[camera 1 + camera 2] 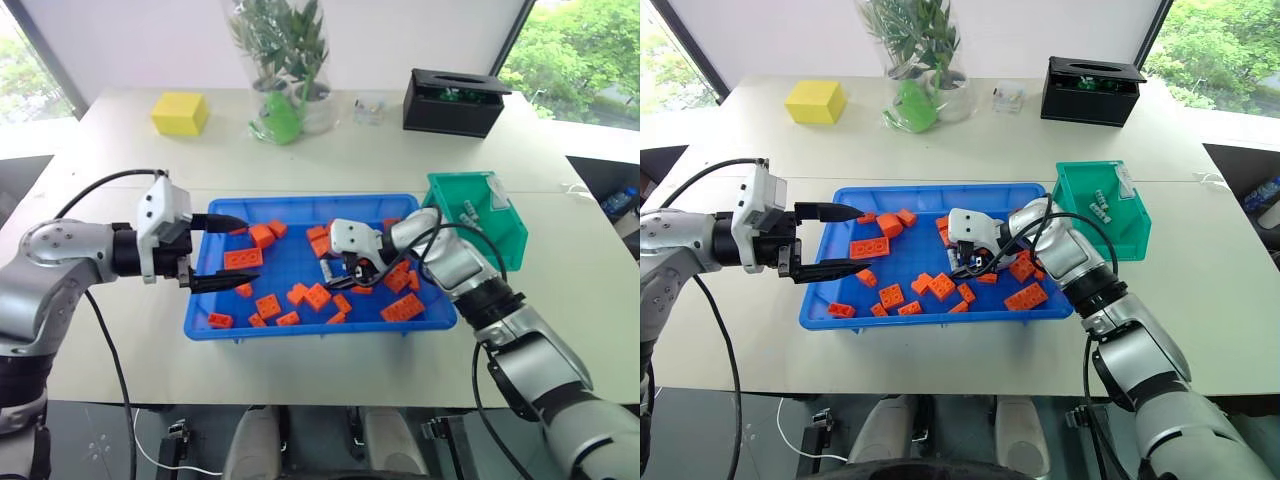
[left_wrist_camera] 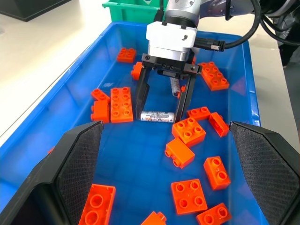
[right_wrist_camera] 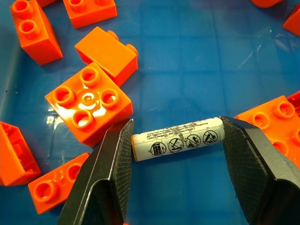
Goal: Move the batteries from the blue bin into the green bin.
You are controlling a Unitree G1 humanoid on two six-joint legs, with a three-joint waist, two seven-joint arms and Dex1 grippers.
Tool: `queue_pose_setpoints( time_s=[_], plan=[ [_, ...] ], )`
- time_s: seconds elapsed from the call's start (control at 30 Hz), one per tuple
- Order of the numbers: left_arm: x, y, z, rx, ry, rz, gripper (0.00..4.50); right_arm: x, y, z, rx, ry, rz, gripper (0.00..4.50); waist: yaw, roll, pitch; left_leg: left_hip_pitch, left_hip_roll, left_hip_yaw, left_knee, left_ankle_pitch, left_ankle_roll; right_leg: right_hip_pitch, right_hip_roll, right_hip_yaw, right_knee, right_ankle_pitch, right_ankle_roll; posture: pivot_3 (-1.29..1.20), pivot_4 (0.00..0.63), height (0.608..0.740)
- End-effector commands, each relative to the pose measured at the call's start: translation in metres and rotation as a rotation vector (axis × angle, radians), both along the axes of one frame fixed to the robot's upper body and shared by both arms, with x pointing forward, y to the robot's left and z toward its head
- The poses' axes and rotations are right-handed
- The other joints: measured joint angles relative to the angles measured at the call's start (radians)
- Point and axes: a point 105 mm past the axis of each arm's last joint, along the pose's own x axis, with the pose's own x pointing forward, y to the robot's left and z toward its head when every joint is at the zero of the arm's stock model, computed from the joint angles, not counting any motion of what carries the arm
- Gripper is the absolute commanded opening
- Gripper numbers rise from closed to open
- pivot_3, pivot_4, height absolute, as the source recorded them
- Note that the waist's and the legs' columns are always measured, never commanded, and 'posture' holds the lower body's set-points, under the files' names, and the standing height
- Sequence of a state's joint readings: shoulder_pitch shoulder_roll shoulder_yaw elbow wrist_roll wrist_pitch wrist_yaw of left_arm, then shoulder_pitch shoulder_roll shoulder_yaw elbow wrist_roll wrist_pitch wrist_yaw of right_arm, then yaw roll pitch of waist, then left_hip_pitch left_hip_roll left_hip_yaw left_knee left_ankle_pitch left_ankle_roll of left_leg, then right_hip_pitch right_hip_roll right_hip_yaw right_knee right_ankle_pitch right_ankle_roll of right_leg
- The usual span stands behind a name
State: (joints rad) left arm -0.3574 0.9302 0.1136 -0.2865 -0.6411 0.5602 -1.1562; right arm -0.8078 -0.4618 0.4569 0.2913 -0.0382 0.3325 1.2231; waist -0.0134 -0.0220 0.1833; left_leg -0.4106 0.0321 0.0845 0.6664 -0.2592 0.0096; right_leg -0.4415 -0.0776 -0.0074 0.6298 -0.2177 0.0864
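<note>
A battery point(image 3: 177, 139), a slim silver-white cylinder printed with a row of small black warning symbols, lies flat on the floor of the blue bin point(image 1: 300, 205) among orange bricks point(image 3: 89, 101). In the right wrist view its long axis runs straight across the gap between the right gripper point(image 2: 161, 105)'s two black fingers, one end facing each pad, and the jaws stand at either end of it, touching or all but touching the end caps, with the battery on the bin floor. The left gripper point(image 1: 232, 252) hovers over the bin's left end with its jaws spread wide and nothing between them, while more batteries point(image 1: 1100, 208) lie in the green bin point(image 1: 510, 235) on the bench point(image 1: 120, 330) just to the right of the blue bin.
</note>
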Motion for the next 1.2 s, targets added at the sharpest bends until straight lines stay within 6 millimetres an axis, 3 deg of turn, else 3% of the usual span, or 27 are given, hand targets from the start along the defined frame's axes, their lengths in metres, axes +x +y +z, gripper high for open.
queue_pose_setpoints(
  time_s=[0.03, 0.2, 0.3, 0.57, 0.63, 0.7, 0.73, 0.83, 0.97, 1.1, 1.2],
  plan=[
    [-0.002, -0.005, 0.008, -0.024, -0.043, -0.023, 4.5, 0.005, -0.02, 0.05, 0.105, -0.072, -0.096, 2.21, 0.002, 0.0, 0.0, 0.0, 0.0, 0.0, 0.0, 0.0, 0.0, 0.0, 0.0, 0.0, 0.0, 0.0, 0.0, 0.0, 0.15, 0.736],
    [0.001, -0.01, 0.001, -0.059, -0.031, -0.015, 4.5, 0.008, -0.074, 0.1, 0.196, -0.129, -0.326, 2.21, 0.003, 0.0, 0.0, -0.001, 0.0, 0.0, 0.0, 0.0, 0.0, 0.0, -0.002, 0.0, -0.001, 0.0, 0.0, 0.0, 0.15, 0.736],
    [0.004, -0.014, 0.0, -0.097, -0.027, -0.023, 4.5, 0.012, -0.127, 0.116, 0.184, -0.203, -0.531, 2.21, 0.003, 0.0, 0.0, -0.001, 0.0, 0.0, 0.0, 0.0, 0.0, 0.0, -0.001, 0.0, -0.001, -0.001, -0.001, 0.0, 0.15, 0.736],
    [0.009, -0.024, -0.012, -0.097, -0.007, -0.062, 4.5, 0.015, -0.202, 0.109, 0.139, -0.26, -0.849, 2.21, -0.005, 0.0, 0.0, 0.0, 0.0, 0.001, 0.0, 0.0, 0.0, 0.0, -0.001, 0.0, -0.001, -0.001, -0.002, 0.0, 0.15, 0.736],
    [0.01, -0.026, -0.01, -0.108, -0.004, -0.077, 4.5, 0.017, -0.21, 0.103, 0.128, -0.253, -0.884, 3.3, -0.004, 0.0, 0.0, 0.0, 0.0, 0.001, 0.0, 0.0, 0.0, 0.0, -0.001, 0.001, -0.001, -0.001, -0.002, 0.0, 0.15, 0.736],
    [0.01, -0.027, -0.01, -0.107, -0.006, -0.086, 4.5, 0.018, -0.212, 0.098, 0.103, -0.26, -0.88, 4.29, -0.003, 0.0, 0.0, 0.0, 0.0, 0.001, 0.0, 0.0, 0.0, 0.0, -0.001, 0.001, -0.001, -0.001, -0.002, 0.0, 0.15, 0.736],
    [0.01, -0.027, -0.01, -0.106, -0.005, -0.089, 4.5, 0.019, -0.211, 0.098, 0.094, -0.269, -0.87, 4.44, -0.003, 0.0, 0.0, 0.0, 0.0, 0.001, 0.0, 0.0, 0.0, 0.0, -0.001, 0.001, -0.001, -0.001, -0.002, 0.0, 0.15, 0.736],
    [0.009, -0.026, -0.009, -0.108, -0.006, -0.094, 4.5, 0.021, -0.201, 0.109, 0.112, -0.302, -0.814, 4.44, -0.004, 0.0, 0.0, 0.0, 0.0, 0.001, 0.0, 0.0, 0.0, 0.0, -0.001, 0.001, -0.001, -0.001, -0.001, 0.0, 0.15, 0.736],
    [0.007, -0.025, -0.01, -0.112, -0.002, -0.1, 4.5, 0.011, -0.152, 0.122, 0.18, -0.262, -0.586, 4.44, -0.004, 0.0, 0.0, 0.0, 0.0, 0.0, 0.0, 0.0, 0.0, -0.001, -0.001, 0.001, -0.001, -0.001, -0.001, 0.0, 0.15, 0.736],
    [0.005, -0.029, -0.013, -0.109, 0.002, -0.11, 4.5, -0.001, -0.11, 0.102, 0.11, -0.195, -0.386, 4.44, -0.003, 0.0, 0.0, 0.0, 0.0, -0.002, 0.0, 0.0, 0.0, 0.0, 0.0, 0.001, -0.001, 0.0, 0.0, 0.0, 0.15, 0.736],
    [0.005, -0.03, -0.013, -0.107, -0.001, -0.11, 4.5, -0.006, -0.091, 0.082, 0.023, -0.174, -0.265, 4.44, -0.001, 0.0, 0.0, 0.0, 0.0, -0.002, 0.0, 0.0, 0.0, 0.0, 0.0, 0.001, -0.001, -0.001, -0.001, 0.0, 0.15, 0.736]
  ],
)
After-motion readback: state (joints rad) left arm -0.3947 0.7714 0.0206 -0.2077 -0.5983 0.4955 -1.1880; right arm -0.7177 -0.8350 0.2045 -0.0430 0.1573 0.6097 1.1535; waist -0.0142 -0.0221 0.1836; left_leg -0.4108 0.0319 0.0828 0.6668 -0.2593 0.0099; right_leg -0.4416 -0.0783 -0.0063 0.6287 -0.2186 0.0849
